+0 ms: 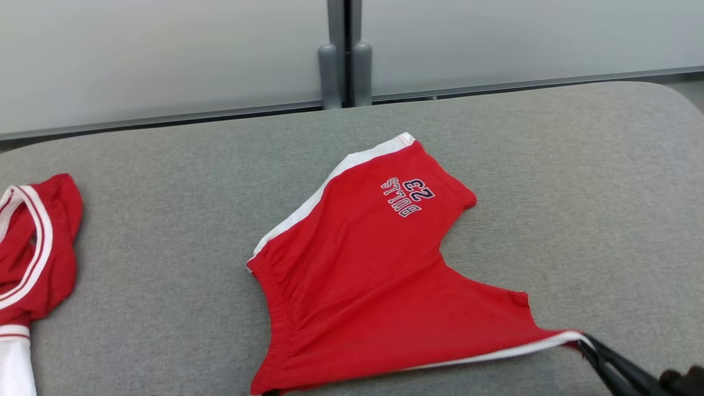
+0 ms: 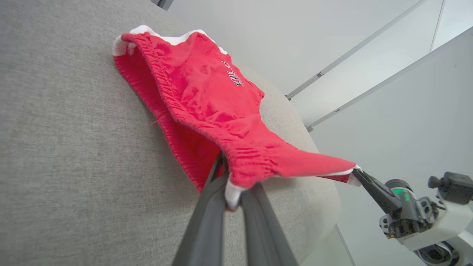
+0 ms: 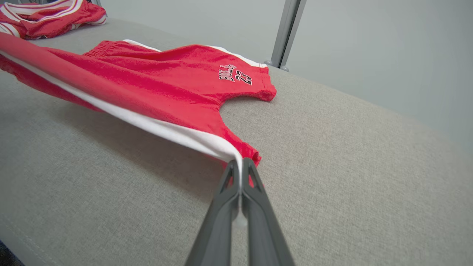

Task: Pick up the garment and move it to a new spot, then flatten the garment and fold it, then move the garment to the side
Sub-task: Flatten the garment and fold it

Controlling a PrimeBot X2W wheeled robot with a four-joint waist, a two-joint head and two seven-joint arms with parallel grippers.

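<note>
**Red shorts stretched between both grippers, half off the table**

So the garment here is a pair of red cotton shorts with white side stripes [image 1: 363, 275], sitting around the middle of the grey fabric-covered table [image 1: 165, 220], a bit toward the robot's right. The far leg, the one with the dark "BULLS 23" print [image 1: 408, 196], lies flat on the fabric with its white stripe facing the back wall.

The near side is a different story. The right gripper [image 3: 240, 164] has its two dark fingers pinched tight on the hem corner of the near leg, right where the white stripe ends. In the head view it comes in from the lower right corner. The left gripper [image 2: 234, 184] is clamped on the waistband corner at the other end of that same stripe, with red elastic bunched up over its fingers.

Between those two grips the striped edge is pulled taut and raised off the table, and the right wrist view shows a shadow under it. The rest of the cloth slopes down to the table.

Over at the table's left edge there's a second red-and-white garment [image 1: 33, 247], crumpled, well apart from the shorts. A grey metal post [image 1: 345, 55] stands behind the table.
</note>
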